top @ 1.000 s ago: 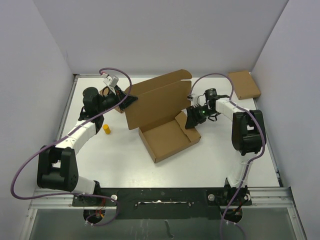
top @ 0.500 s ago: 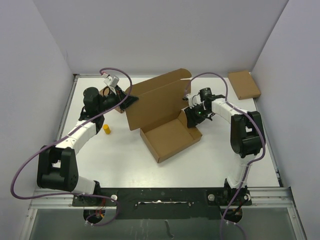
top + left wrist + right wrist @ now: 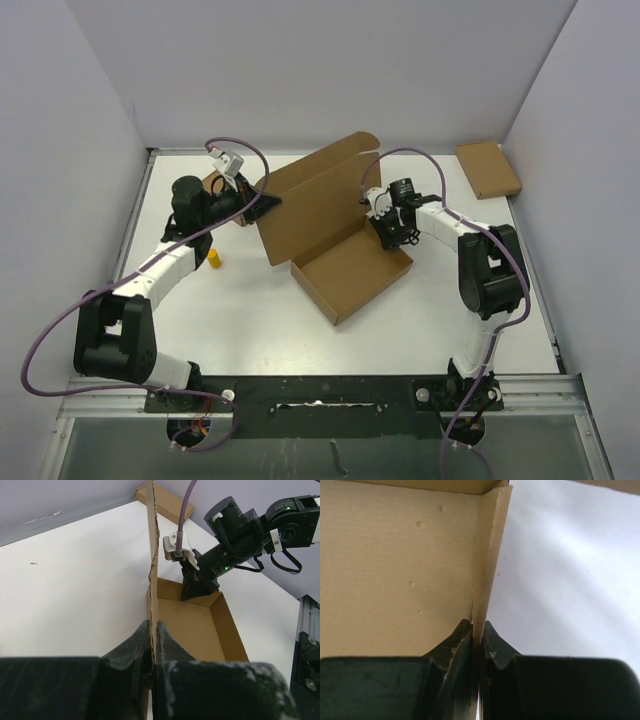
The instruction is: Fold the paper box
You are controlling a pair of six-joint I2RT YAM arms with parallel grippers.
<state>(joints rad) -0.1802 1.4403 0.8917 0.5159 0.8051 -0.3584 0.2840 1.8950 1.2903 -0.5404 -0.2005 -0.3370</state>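
The paper box lies mid-table as an open brown tray with its big lid panel standing upright behind it. My left gripper is shut on the lid's left edge; in the left wrist view the thin cardboard edge rises from between the closed fingers of my left gripper. My right gripper is shut on the tray's far right side wall. In the right wrist view that wall is pinched in my right gripper, with the tray floor to its left.
A flat brown cardboard box lies at the back right corner. A small yellow object stands left of the tray, and another small brown box sits behind the left arm. White walls enclose the table on three sides.
My right gripper moved left onto the tray's side wall and went from open to shut on it. The tray shifted slightly right. The left gripper kept its hold on the lid.
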